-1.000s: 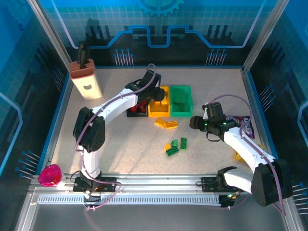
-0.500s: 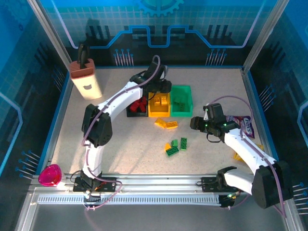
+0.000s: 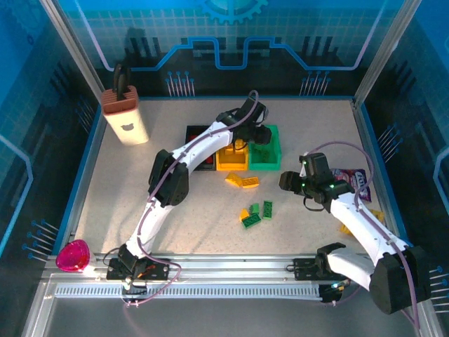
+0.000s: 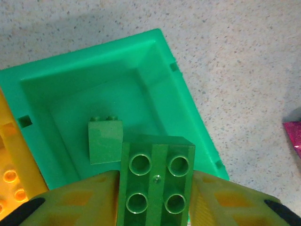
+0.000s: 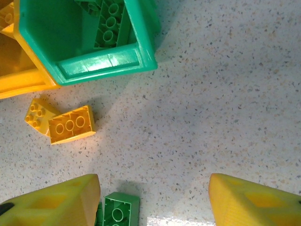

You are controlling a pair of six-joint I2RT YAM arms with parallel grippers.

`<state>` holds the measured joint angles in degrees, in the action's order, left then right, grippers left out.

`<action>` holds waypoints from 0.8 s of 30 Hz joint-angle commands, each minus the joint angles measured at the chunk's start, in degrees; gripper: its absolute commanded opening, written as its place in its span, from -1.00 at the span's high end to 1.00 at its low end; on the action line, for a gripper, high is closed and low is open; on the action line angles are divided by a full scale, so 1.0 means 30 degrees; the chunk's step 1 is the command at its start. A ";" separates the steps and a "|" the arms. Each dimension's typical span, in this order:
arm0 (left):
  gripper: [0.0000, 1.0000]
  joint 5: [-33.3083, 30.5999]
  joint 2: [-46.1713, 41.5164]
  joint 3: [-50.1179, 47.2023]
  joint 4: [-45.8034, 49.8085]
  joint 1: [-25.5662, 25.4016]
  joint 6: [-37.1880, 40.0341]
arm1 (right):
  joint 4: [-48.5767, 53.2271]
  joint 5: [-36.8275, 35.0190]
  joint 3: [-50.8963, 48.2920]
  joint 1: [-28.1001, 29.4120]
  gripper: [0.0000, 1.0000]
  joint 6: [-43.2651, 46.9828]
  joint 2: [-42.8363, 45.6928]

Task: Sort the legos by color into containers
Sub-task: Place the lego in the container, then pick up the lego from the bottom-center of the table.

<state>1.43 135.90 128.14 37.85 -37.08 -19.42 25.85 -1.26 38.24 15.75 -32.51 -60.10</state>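
"Since a second ago the left gripper (image 3: 261, 135) has swung from the yellow bin (image 3: 231, 166) to the green bin (image 4: 155, 61), 1 o'clock of mid-table."

"Fingers?"

"Clamped on a green brick (image 4: 155, 183) above that bin; a second brick (image 4: 106, 141) lies inside."

"Right gripper (image 5: 154, 183)?"

"Agape, empty, at 3 o'clock of the loose legos (image 3: 257, 213)."

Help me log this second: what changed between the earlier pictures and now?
The left gripper swung right from over the yellow bin, to above the green bin, a green brick clamped between its fingers. The right gripper, open, and the loose bricks on the table stayed put.
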 commanded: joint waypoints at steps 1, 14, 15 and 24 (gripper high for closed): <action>0.08 0.0751 0.0539 0.1132 0.0812 -0.0135 -0.0150 | 0.0493 0.0128 -0.0426 0.0527 -0.29 -0.0412 0.0279; -0.52 0.0563 -0.5541 -0.4554 -0.1501 -0.0216 0.0084 | 0.1967 -0.1161 -0.0571 0.3689 -0.42 -0.1063 -0.0108; -0.52 0.0478 -0.6795 -0.6561 -0.2665 -0.0223 -0.0095 | 0.2005 -0.1311 -0.0655 0.4057 -0.41 -0.1289 -0.0193; -0.50 -0.0469 -1.3619 -1.7667 -0.7209 -0.0257 -0.1742 | 0.0998 -0.1895 -0.0776 0.5972 -0.34 -0.2587 -0.2682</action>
<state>1.56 98.28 81.14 21.69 -37.39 -22.20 29.28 -5.17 35.55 32.16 -37.98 -66.28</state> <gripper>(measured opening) 0.754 0.672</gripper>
